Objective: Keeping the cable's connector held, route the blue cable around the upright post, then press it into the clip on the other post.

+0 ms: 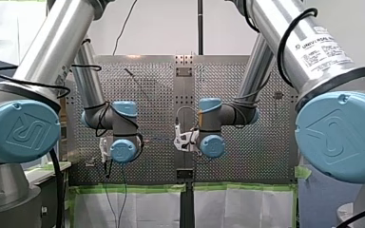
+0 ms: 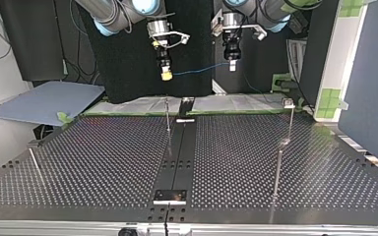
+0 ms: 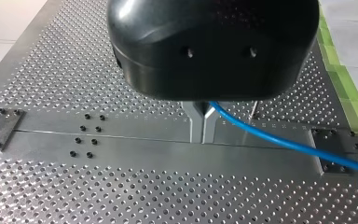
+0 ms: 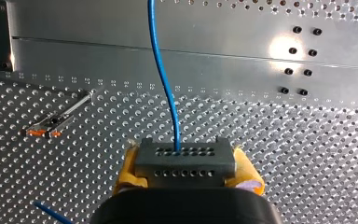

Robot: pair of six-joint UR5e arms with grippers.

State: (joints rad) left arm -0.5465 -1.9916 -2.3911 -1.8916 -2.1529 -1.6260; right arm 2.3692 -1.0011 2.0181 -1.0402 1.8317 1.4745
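Right claw clamps the connector, left claw pinches shut on the blue cable — strung between them, high above the surface. Best to lower slowly around the upright post, no slack.

Counting two arms, my left arm and my right arm, each carrying one pincer: my left pincer, my right pincer. Counting one blue cable, one grey connector, two yellow pads, one perforated surface. Counting at least two upright posts: one plain post, one clip-topped post; not telling further posts from reflections.
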